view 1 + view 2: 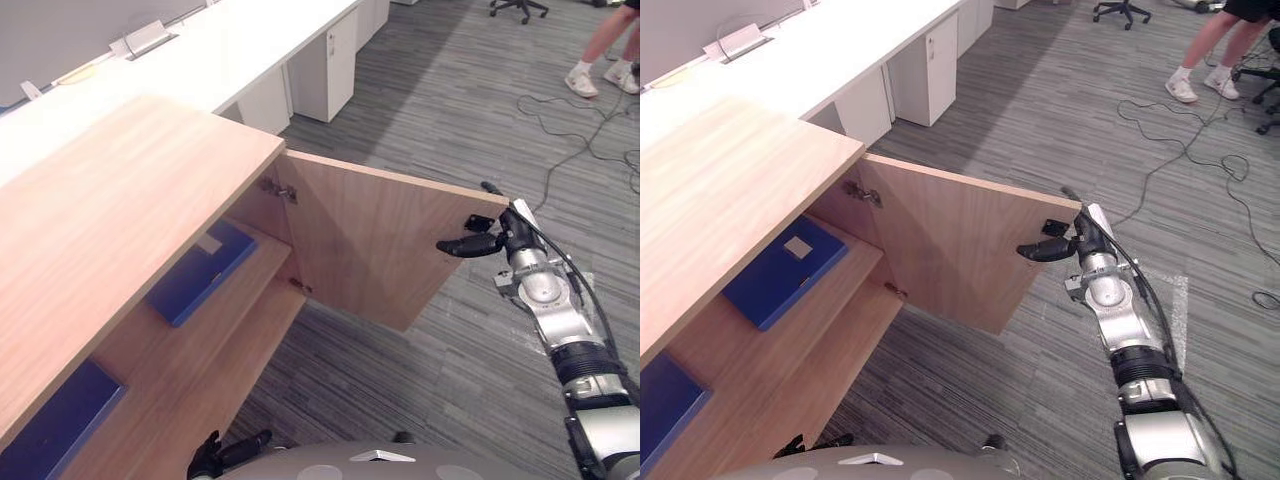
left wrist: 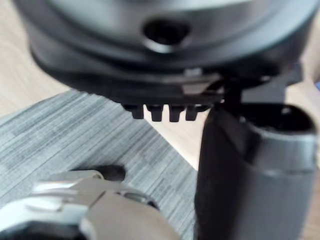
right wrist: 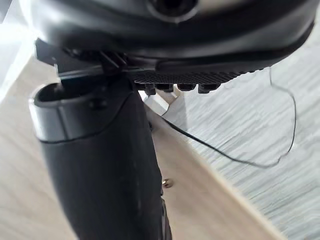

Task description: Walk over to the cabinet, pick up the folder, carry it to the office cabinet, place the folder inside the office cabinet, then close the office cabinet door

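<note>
**Office room with cabinet door standing open.** Grey striped carpet covers the floor. A row of white desks with a white drawer unit runs along the far left. An office chair and a person's legs in white shoes stand at the far right.

The wooden office cabinet fills the near left. Its door is swung out to the right, inner face and hinges in sight.

The blue folder lies flat on the upper shelf inside the cabinet, in neither hand. Its long axis runs roughly along the shelf's length, from near left to far right. The end with the pale label points far right, toward the hinge side. A second blue binder lies lower at the near left.

The right hand grips the door's free edge, its thumb laid along the inner face. The left hand hangs low at the near edge, fingers relaxed and holding nothing.
</note>
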Robot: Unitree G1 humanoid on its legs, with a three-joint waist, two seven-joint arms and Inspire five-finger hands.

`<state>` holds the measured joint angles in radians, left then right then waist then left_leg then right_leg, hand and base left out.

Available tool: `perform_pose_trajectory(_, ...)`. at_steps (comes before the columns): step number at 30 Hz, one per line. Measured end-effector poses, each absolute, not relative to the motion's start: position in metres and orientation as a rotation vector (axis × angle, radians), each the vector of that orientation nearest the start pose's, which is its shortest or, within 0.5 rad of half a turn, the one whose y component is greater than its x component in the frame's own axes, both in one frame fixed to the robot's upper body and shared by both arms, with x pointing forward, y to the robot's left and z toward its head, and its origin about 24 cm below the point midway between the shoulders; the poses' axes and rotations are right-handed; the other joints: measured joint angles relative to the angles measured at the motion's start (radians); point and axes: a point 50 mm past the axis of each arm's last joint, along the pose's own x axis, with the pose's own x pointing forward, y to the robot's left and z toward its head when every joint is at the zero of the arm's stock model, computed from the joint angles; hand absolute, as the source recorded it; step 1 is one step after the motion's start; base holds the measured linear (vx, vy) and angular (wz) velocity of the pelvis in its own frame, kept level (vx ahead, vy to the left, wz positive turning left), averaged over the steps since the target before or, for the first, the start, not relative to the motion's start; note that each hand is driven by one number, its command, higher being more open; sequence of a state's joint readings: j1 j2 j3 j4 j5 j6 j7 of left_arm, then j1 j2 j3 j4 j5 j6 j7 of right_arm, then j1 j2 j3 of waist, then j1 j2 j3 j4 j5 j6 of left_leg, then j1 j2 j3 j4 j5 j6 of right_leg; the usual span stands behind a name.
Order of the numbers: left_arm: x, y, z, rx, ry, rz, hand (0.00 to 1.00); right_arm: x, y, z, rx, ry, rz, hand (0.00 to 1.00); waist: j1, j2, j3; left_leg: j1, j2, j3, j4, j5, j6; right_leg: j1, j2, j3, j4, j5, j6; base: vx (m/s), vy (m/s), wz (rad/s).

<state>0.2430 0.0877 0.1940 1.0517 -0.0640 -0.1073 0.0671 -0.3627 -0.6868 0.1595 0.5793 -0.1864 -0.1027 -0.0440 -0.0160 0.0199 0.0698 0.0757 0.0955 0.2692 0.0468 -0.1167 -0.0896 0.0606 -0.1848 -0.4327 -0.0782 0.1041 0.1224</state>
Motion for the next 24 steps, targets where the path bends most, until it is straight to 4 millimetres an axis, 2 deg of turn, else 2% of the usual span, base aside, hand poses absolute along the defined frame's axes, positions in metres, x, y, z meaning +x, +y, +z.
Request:
perform_pose_trajectory(3,0.03,0.221,-0.165,-0.011,1.168,0.391,1.0,0.31,-0.287,0.071,-1.044,0.13,0.03,1.0,-0.022,-0.014,0.001,-0.001,-0.002,0.007,-0.002,0.003,0.003,-0.008,-0.001,0.001,0.0,0.01,-0.001,-0.07,0.007,-0.1)
perform_pose_trajectory(6,0.027,0.223,-0.165,0.005,1.179,0.386,1.0,0.309,-0.279,0.077,-1.189,0.112,0.135,1.0,-0.043,-0.017,0.002,-0.001,-0.004,0.012,-0.011,0.012,0.006,-0.015,-0.001,0.001,0.0,0.017,-0.001,-0.08,-0.016,-0.08)
perform_pose_trajectory(10,0.027,0.225,-0.165,0.014,1.183,0.382,1.0,0.304,-0.272,0.081,-1.315,0.103,0.277,1.0,-0.045,-0.023,0.002,0.0,-0.003,0.015,-0.038,0.037,0.003,-0.029,0.004,0.0,-0.001,0.017,-0.001,-0.1,-0.048,-0.05)
perform_pose_trajectory(14,0.029,0.23,-0.164,0.022,1.182,0.391,1.0,0.297,-0.252,0.081,-1.42,0.066,0.451,1.0,-0.044,-0.037,0.001,-0.007,0.009,0.018,-0.053,0.058,-0.001,-0.046,0.02,0.005,-0.001,0.014,-0.009,-0.11,-0.069,-0.06)
perform_pose_trajectory(17,0.032,0.231,-0.165,0.027,1.195,0.407,1.0,0.284,-0.22,0.088,-1.538,-0.072,0.643,1.0,-0.042,-0.043,-0.002,-0.015,0.028,0.019,-0.051,0.065,-0.01,-0.054,0.04,0.011,-0.002,0.013,-0.024,-0.11,-0.083,-0.06)
perform_pose_trajectory(19,0.034,0.232,-0.165,0.037,1.189,0.416,1.0,0.266,-0.18,0.081,-1.496,-0.229,0.836,1.0,-0.032,-0.052,-0.007,-0.018,0.045,0.019,-0.052,0.073,-0.02,-0.058,0.058,0.012,-0.006,0.009,-0.036,-0.05,-0.057,-0.03)
perform_pose_trajectory(22,0.037,0.232,-0.165,0.03,1.181,0.436,1.0,0.254,-0.137,0.081,-1.419,-0.408,0.958,1.0,-0.011,-0.054,-0.01,-0.024,0.063,0.01,-0.052,0.083,-0.03,-0.059,0.08,0.008,-0.006,0.005,-0.049,-0.01,-0.052,0.05)
perform_pose_trajectory(24,0.037,0.233,-0.165,0.035,1.181,0.444,1.0,0.25,-0.118,0.087,-1.411,-0.514,1.017,1.0,-0.004,-0.054,-0.012,-0.03,0.067,0.003,-0.052,0.088,-0.032,-0.06,0.085,-0.001,-0.005,0.005,-0.052,0.0,-0.033,0.12)
